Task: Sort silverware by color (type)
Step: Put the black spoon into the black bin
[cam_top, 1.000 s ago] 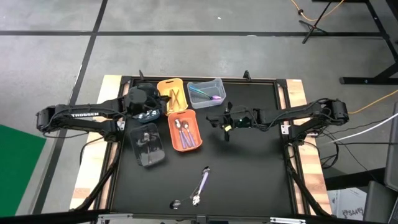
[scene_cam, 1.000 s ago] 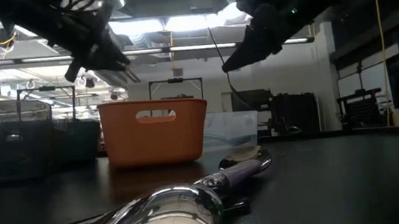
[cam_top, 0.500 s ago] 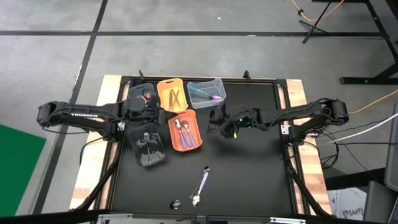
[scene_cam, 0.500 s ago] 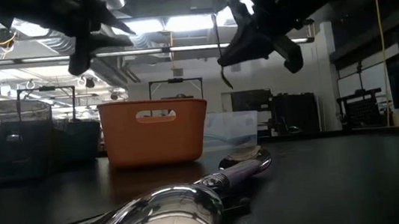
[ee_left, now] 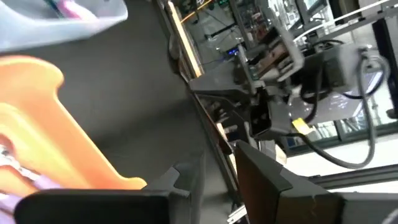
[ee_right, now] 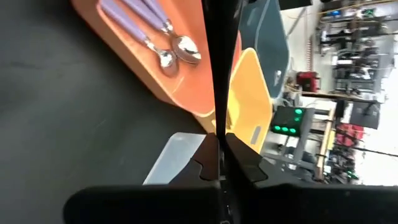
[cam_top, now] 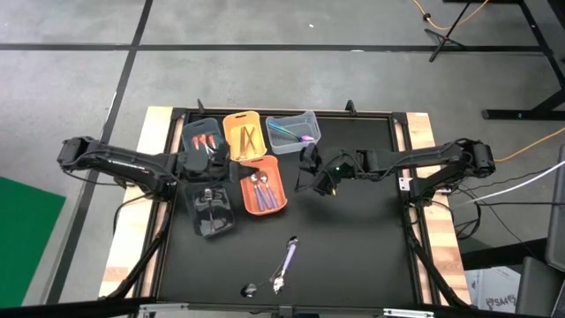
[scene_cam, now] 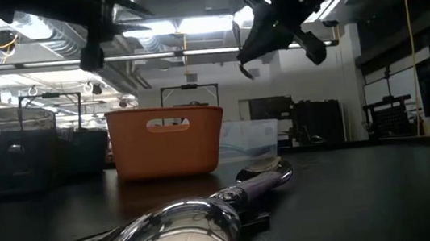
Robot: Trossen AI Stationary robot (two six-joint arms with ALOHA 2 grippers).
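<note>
My right gripper point(cam_top: 306, 173) hovers over the table right of the orange bin point(cam_top: 262, 187), shut on a thin black piece of silverware point(ee_right: 216, 74). My left gripper point(cam_top: 228, 164) hangs open between the yellow bin point(cam_top: 245, 134) and the orange bin, with nothing between its fingers point(ee_left: 186, 186). Purple-handled spoons point(ee_right: 168, 50) lie in the orange bin. Red pieces point(cam_top: 205, 140) lie in a dark bin at the far left. A purple-handled spoon point(cam_top: 284, 259) lies flat on the table near the front edge. My right gripper pinches the black piece between its two fingers point(ee_right: 205, 163), at one end point(ee_right: 217, 138). The piece runs on past the fingertips along the way they point. It is lifted clear of the table, and its curved free end point(scene_cam: 245, 70) hangs below the gripper.
A clear bin point(cam_top: 293, 130) with teal and purple pieces stands at the far middle. A see-through bin point(cam_top: 212, 208) with black pieces stands left of the orange bin. A small shiny piece point(cam_top: 251, 289) lies at the front edge. The table's right half is bare black mat.
My left gripper has swung off the far-left dark bin toward the table's near edge and rolled about its own line, staying open; the red pieces now show. My right gripper has risen a little and rolled, turning the black piece with it, and stays shut.
</note>
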